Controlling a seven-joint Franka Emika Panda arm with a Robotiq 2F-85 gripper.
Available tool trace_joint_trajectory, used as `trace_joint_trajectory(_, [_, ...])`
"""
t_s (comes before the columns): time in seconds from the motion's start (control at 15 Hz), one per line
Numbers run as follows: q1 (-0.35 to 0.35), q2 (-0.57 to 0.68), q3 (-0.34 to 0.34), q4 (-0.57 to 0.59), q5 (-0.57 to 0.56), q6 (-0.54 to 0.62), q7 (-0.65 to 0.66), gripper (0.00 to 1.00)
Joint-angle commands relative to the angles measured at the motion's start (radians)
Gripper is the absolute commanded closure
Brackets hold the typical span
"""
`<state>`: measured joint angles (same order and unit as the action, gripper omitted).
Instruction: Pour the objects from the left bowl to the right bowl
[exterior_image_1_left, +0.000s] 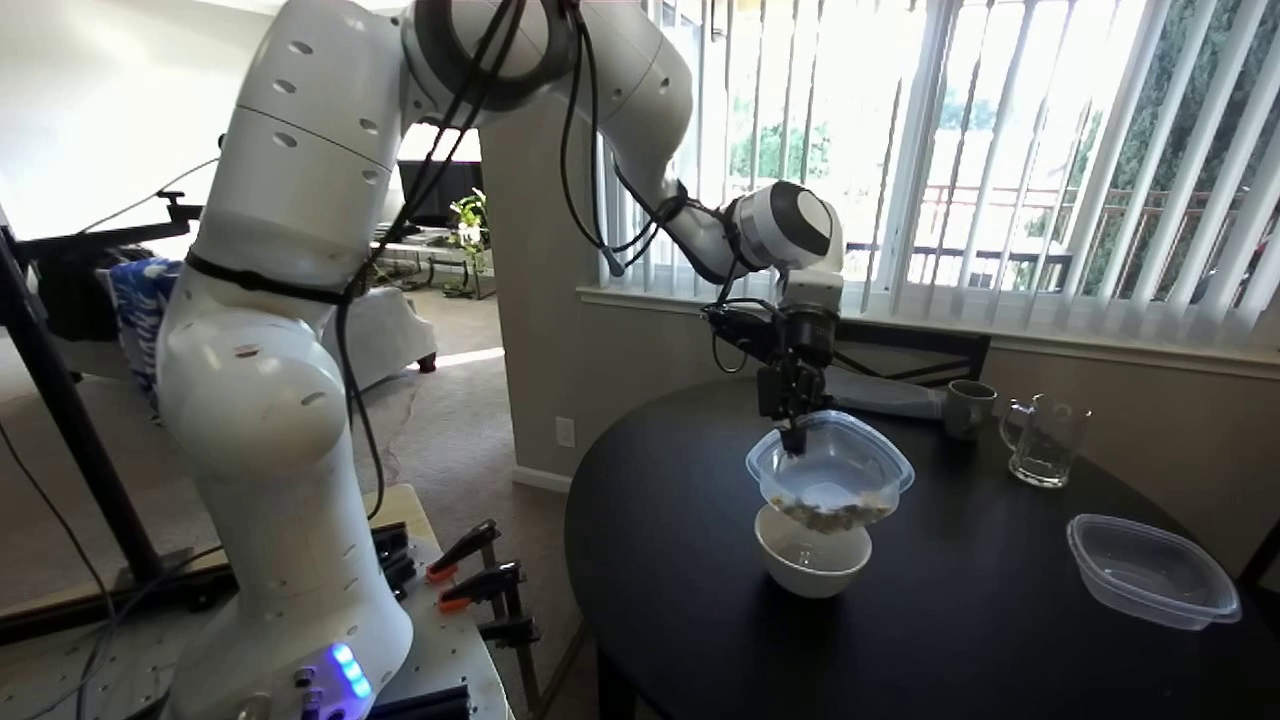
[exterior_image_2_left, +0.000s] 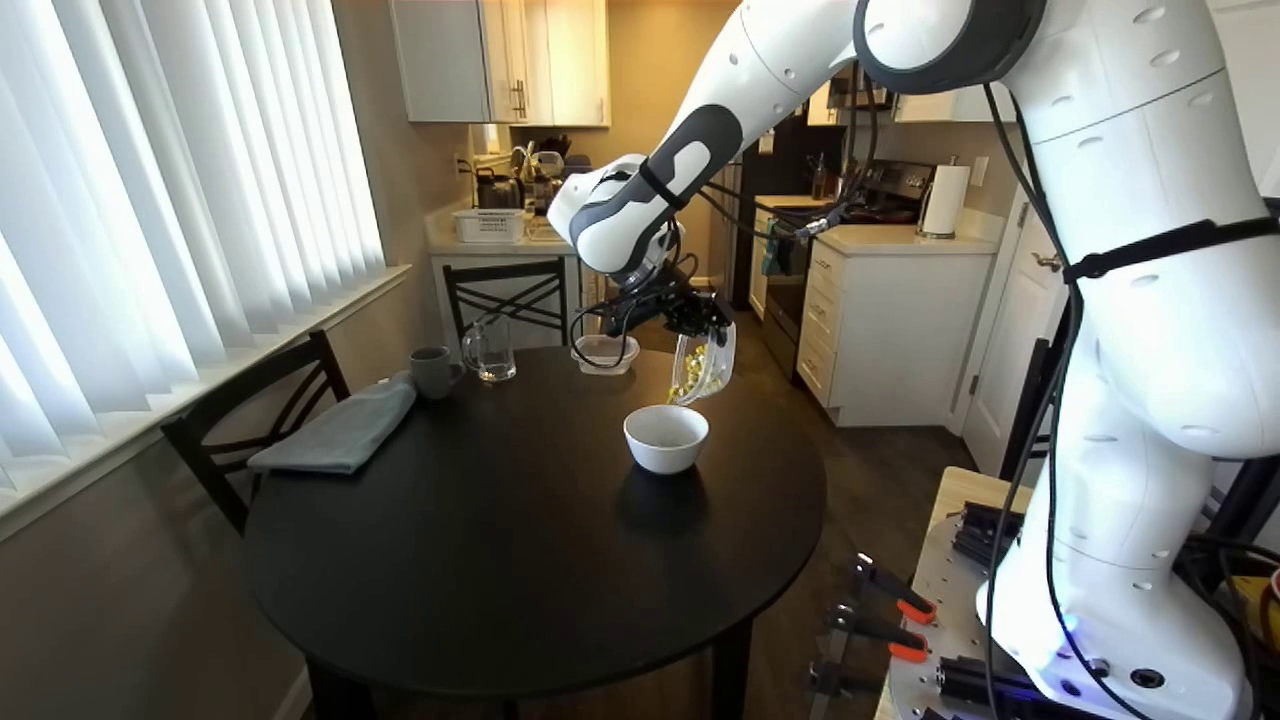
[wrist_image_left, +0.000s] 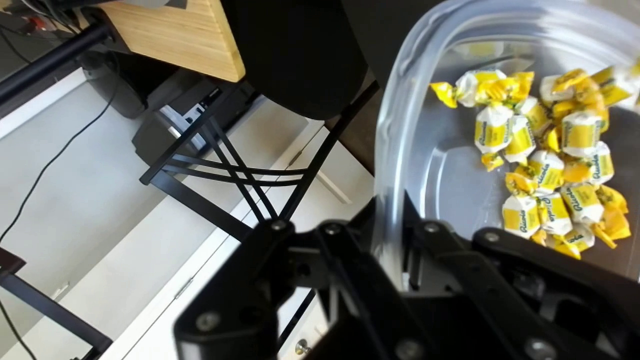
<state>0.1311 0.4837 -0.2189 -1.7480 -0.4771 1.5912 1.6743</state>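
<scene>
My gripper (exterior_image_1_left: 793, 440) is shut on the rim of a clear plastic container (exterior_image_1_left: 890, 452). In the wrist view the fingers (wrist_image_left: 389, 215) pinch its wall (wrist_image_left: 394, 125). The objects, yellow-and-white wrapped candies (wrist_image_left: 545, 165), lie inside it. The container (exterior_image_2_left: 723, 362) is tilted steeply, with the candies (exterior_image_2_left: 693, 372) gathered along its lower side, also seen in an exterior view (exterior_image_1_left: 825, 515). A round plain white bowl (exterior_image_1_left: 812, 577) stands upright on the table below it, also in an exterior view (exterior_image_2_left: 665, 456). Its visible inside looks plain white. A second white bowl is out of view.
Another clear plastic container (exterior_image_1_left: 1150, 580) sits on the dark round table (exterior_image_1_left: 670, 580). A glass mug (exterior_image_1_left: 1045, 445), a grey mug (exterior_image_1_left: 968, 410) and a folded cloth (exterior_image_2_left: 345, 430) are near the window side. Chairs (exterior_image_2_left: 275, 410) stand around the table.
</scene>
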Motion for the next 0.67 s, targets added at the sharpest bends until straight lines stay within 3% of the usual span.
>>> trace_joint_trajectory(0.0, [-0.02, 0.035, 0.025, 0.052, -0.012, -0.071, 0.032, 0.99])
trace_joint_trajectory(0.6, [-0.021, 0.119, 0.028, 0.141, -0.007, -0.261, 0.016, 0.99])
